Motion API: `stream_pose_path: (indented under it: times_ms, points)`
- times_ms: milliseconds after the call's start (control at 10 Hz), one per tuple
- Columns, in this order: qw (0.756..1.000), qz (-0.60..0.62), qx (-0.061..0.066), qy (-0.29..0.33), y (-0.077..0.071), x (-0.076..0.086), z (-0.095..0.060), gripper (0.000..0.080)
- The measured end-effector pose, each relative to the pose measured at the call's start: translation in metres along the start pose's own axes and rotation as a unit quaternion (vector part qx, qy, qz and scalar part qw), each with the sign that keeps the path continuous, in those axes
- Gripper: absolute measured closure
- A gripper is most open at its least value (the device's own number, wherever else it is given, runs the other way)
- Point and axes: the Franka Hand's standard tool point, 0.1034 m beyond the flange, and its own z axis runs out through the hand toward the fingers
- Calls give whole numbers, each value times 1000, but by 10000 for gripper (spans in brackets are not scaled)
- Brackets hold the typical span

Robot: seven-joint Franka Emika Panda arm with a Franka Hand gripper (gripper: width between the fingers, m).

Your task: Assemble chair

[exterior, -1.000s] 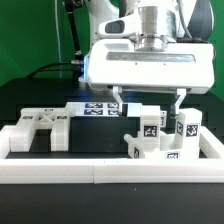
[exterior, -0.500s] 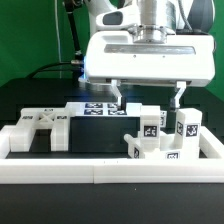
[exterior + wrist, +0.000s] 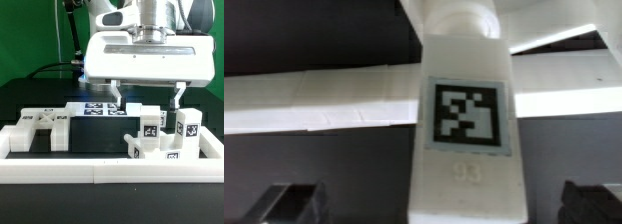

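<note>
Above the cluster of white blocky plastic chair pieces [image 3: 160,135] at the exterior view's right, your two-finger gripper [image 3: 149,100] hangs spread wide and holds nothing. Its thin fingers [image 3: 118,96] stand one to each side of a tall post in the cluster, clear of the plastic, with their tips near the level of the topmost blocks. From the wrist view, a tall white plastic post with a black-and-white square tag [image 3: 464,112] sits squarely between the two dark fingertips, with free space on either side.

You look to be at the approach stage of a pick: lined up over the post, not yet down on it. The chair seems far from built. The flat white plastic slab with cut-outs [image 3: 35,128] lies well apart at the exterior view's left, just behind the long white border rail [image 3: 110,172], and the marker board [image 3: 95,108] lies further back on the table. Whether any blocks in the cluster are already joined, you cannot tell from here.

Your next move calls for a straight descent that keeps the post centred, then a close on its two sides. Mind the neighbouring blocks: with the fingers this wide, one could catch a piece beside the post on the way down.
</note>
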Motion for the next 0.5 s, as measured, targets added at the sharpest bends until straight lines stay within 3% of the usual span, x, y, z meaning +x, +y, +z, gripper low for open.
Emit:
stream_pose_path:
  times_ms: [500]
  points:
    - [1000,2,3,-16,-1,4,1,150]
